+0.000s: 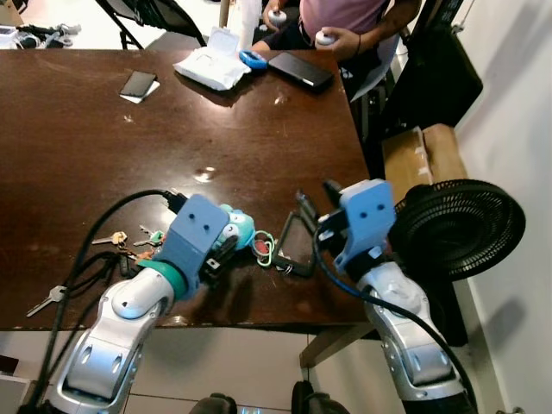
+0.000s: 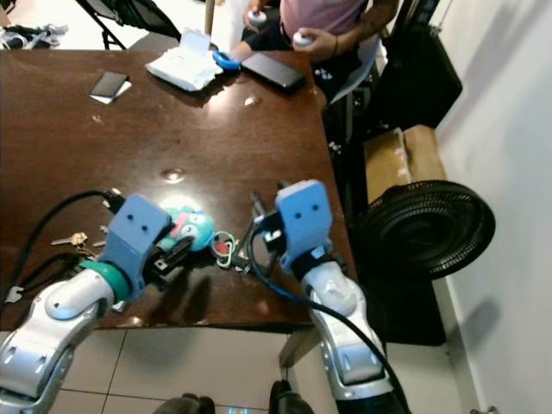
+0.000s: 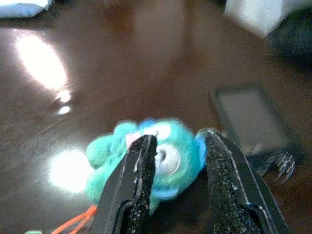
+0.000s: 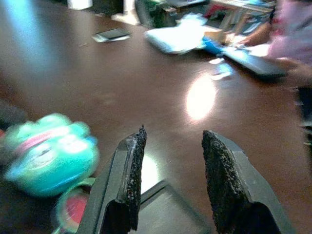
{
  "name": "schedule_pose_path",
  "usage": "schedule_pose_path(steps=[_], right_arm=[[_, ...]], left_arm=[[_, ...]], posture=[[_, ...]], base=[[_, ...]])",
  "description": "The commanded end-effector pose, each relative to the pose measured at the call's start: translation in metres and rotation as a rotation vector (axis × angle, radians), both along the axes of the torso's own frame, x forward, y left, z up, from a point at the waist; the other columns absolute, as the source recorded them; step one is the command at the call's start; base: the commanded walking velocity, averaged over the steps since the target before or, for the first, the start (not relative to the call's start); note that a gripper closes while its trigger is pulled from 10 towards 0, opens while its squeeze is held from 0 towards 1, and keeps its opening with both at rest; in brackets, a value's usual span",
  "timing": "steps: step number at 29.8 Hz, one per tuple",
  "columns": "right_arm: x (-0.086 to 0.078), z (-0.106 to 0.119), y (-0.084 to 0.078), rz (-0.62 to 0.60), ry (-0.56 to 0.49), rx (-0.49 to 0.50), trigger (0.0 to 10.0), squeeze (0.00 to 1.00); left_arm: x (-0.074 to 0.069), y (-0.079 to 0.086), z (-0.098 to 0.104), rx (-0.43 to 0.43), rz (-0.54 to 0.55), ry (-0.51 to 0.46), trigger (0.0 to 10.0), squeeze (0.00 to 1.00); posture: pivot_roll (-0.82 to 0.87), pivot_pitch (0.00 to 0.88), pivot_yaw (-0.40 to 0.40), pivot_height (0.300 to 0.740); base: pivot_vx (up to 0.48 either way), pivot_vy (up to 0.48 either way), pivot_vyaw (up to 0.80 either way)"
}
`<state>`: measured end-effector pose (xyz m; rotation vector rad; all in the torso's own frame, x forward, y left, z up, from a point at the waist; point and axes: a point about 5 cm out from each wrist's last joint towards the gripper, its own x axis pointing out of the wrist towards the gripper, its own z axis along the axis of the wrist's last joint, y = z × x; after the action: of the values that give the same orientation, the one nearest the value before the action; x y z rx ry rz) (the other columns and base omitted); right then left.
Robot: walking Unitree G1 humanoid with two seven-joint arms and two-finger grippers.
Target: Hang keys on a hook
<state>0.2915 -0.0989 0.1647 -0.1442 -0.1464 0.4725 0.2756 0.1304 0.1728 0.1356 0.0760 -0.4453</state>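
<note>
Two grippers work at the near edge of a dark table (image 1: 259, 129), either side of a teal plush toy (image 1: 239, 226). No brand, label or writing can be read on anything here. The left arm reaches in from the table's near edge, and the left gripper (image 3: 178, 161) is at the toy, fingers (image 3: 139, 180) parted and set about it, though the blurred wrist view does not show whether they press on it. The right arm comes up from the near edge to the right of the toy; the right gripper (image 4: 170, 170) hovers with its fingers spread wide and holding nothing, over a dark flat tray (image 1: 296, 244) just right of the toy. Red and green rings (image 1: 263, 248) lie between toy and tray. Loose keys (image 1: 129, 241) lie left of the toy. Beyond the toy, at the far edge, a person's hand (image 1: 341, 40) holds a small white object.
</note>
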Motion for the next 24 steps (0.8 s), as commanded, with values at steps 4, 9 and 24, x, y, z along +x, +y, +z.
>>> schedule_pose_path(steps=[4, 9, 24], right_arm=[[0.008, -0.021, 0.013, 0.076, 0.156, 0.047, 10.0, 0.0], [0.015, -0.024, 0.021, 0.111, 0.198, 0.072, 10.0, 0.0], [0.021, -0.02, 0.006, 0.119, 0.155, 0.014, 10.0, 0.0]], left_arm=[[0.005, 0.002, -0.021, -0.097, 0.044, 0.143, 10.0, 0.0], [0.007, -0.008, -0.039, -0.03, 0.02, 0.232, 10.0, 0.0], [0.032, -0.008, -0.038, 0.106, 0.066, 0.147, 10.0, 0.0]], posture=[[0.13, 0.117, 0.059, 0.74], [0.13, 0.117, 0.061, 0.74], [0.11, 0.129, 0.067, 0.74]], base=[[0.0, 0.0, 0.0], [0.0, 0.0, 0.0], [0.0, 0.0, 0.0]])
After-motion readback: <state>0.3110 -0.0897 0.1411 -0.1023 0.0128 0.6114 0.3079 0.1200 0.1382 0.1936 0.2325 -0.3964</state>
